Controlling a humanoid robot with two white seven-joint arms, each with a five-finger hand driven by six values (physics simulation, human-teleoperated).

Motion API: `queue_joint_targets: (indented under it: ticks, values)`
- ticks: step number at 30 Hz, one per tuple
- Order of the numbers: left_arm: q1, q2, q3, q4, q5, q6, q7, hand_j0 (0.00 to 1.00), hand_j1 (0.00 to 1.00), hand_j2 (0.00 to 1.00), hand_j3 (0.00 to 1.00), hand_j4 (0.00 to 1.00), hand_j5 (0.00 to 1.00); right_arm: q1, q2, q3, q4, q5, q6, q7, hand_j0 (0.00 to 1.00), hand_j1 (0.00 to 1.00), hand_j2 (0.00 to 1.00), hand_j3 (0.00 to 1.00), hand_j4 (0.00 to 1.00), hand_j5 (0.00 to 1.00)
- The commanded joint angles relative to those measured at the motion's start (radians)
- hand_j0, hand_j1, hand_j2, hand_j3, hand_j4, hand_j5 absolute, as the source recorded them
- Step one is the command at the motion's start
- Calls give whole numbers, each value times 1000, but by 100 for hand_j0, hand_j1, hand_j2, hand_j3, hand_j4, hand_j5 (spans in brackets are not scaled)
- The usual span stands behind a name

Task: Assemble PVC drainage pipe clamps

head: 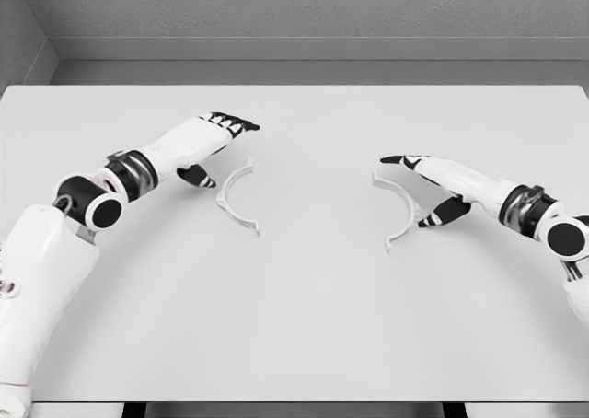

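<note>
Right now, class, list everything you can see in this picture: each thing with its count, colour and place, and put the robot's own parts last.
table: one, white, fills most of the view.
left clamp half: one, white curved piece, lying on the table left of centre, beside the left hand.
right clamp half: one, white curved piece, lying on the table right of centre, beside the right hand.
wall: grey, behind the table.
left hand: one, white with black fingertips, fingers extended, holding nothing, over the table's left part.
right hand: one, white with black fingertips, fingers extended, holding nothing, over the table's right part.
</note>
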Motion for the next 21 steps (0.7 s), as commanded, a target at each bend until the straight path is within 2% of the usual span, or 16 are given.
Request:
queue_joint_targets:
  ticks: [1,21]
  values:
    - [0,-22,-1,4,-18,2,-4,100,100,100,100,100,100,0,3,1,1,-1,1,0,100,100,100,100,100,100]
    - [-5,-31,-2,19,-24,25,-4,100,100,100,100,100,100,-11,3,3,-12,-2,10,1,100,100,100,100,100,100]
